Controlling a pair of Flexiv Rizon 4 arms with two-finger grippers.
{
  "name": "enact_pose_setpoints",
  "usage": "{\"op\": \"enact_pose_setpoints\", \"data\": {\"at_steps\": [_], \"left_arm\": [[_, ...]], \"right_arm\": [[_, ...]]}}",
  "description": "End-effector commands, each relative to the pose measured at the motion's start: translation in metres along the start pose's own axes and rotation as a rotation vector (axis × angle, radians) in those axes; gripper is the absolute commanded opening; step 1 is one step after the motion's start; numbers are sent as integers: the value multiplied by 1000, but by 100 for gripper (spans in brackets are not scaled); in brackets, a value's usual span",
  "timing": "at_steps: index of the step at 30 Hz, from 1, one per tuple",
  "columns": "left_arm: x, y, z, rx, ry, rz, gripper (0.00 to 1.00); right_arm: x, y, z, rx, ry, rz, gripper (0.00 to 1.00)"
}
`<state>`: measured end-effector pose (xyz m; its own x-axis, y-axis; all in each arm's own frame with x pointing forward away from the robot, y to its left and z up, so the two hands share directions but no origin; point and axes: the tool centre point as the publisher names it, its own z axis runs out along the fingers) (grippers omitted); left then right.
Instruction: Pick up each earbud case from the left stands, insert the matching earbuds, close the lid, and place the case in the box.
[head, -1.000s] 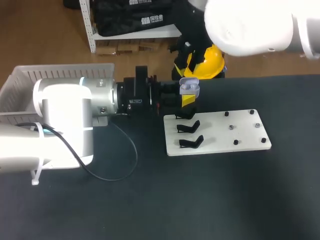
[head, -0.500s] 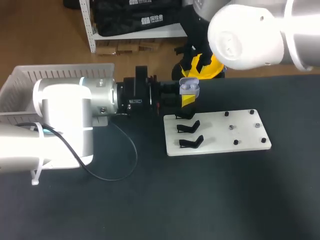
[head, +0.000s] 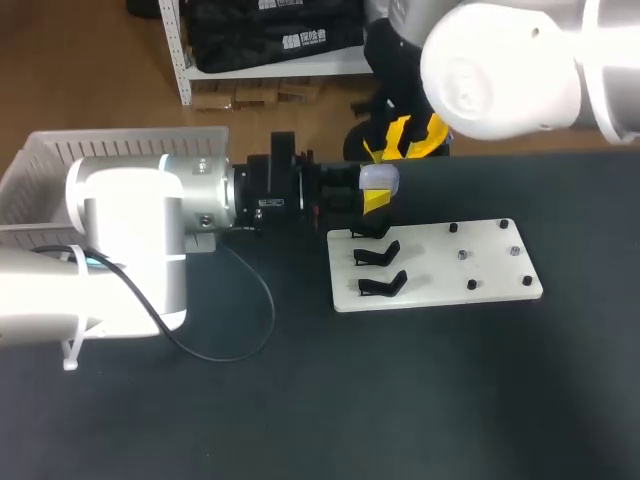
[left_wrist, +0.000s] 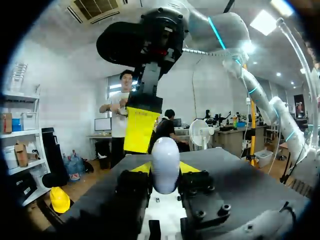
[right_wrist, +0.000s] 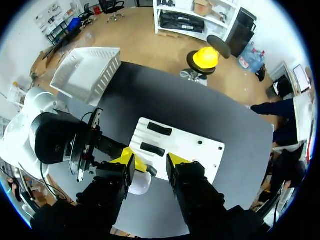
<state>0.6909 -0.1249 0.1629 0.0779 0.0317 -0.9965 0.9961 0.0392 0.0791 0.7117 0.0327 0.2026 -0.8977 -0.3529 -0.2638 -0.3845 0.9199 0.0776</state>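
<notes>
In the upper middle of the head view, the left gripper reaches in from the frame's left and grasps the earbud case. The case's lid is down, and it is held in the air just above the upper left corner of the white board. In the left wrist view the pale, rounded case stands upright between the two yellow tips, which press it from both sides.

The right gripper comes in from the upper right and hangs just above and beyond the case, its jaws released and spread. In the right wrist view the case sits below the gap between those yellow tips, nearer one finger. Whether that finger touches it cannot be told.

Three black stands line the board's left side, none of them holding a case. The white box sits at the upper left, well apart from the case, on the black table.
</notes>
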Motion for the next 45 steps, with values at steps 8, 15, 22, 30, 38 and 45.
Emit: {"op": "enact_pose_setpoints", "data": {"at_steps": [8,15,22,30,38,45], "left_arm": [[-1,-2,-3,-21,-10,12,0],[-19,11,-47,-141,-34,56,0],[-22,35,-127,-314,-6,94,0],[-32,85,-235,-487,46,184,0],[8,130,-309,-554,97,170,0],[51,159,-347,-568,139,137,0]], "right_arm": [[18,-16,-32,-5,-169,87,51],[30,-46,-62,22,-261,122,100],[49,-58,-56,19,-263,139,100],[62,-54,-48,11,-221,189,100],[57,-38,-57,-14,-327,116,100],[55,-26,-59,-26,-338,91,100]]}}
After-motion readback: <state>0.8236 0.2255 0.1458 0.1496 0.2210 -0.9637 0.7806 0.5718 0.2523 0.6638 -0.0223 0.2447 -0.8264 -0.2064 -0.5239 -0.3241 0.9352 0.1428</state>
